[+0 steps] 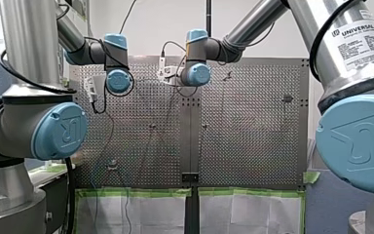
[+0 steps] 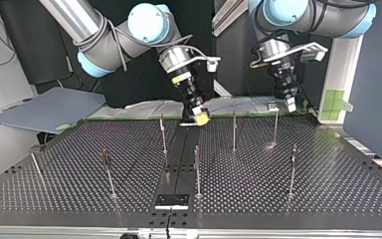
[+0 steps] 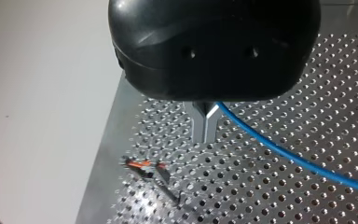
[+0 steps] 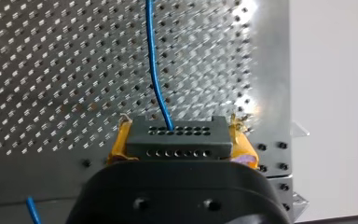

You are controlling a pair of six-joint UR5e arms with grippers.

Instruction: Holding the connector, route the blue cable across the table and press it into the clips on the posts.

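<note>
Gripping the dark grey rectangular connector [image 4: 177, 139] in my right gripper [image 2: 199, 117], yellow pads [image 4: 119, 142] tight against its two short sides, two rows of small holes turned toward the wrist camera. Out of the far row, a thin blue cable [image 4: 153, 65], running straight ahead of the gripper over the perforated metal table [image 2: 258, 199]; another short stretch of the same blue beside the gripper's black body. In the top view, sitting just above the centre of the frame, low over the table's far edge and tilted toward the middle seam. My left gripper [image 3: 205, 127] up and to the right of centre there, pointing straight down near the far edge, well apart from the right one. Metal fingers [image 3: 199, 126] drawn narrow, almost touching, with the blue cable coming out from between them near their roots and trailing off to one side above the table's holes (exact pinch point hidden under the black gripper body). Just ahead of those fingertips and a little to one side, a small orange and black clip [image 3: 144, 164], clear of the cable. Across the top view, thin upright metal posts [image 2: 234, 130] standing from the lower left to the right of centre, the nearest one just beside my left gripper
</note>
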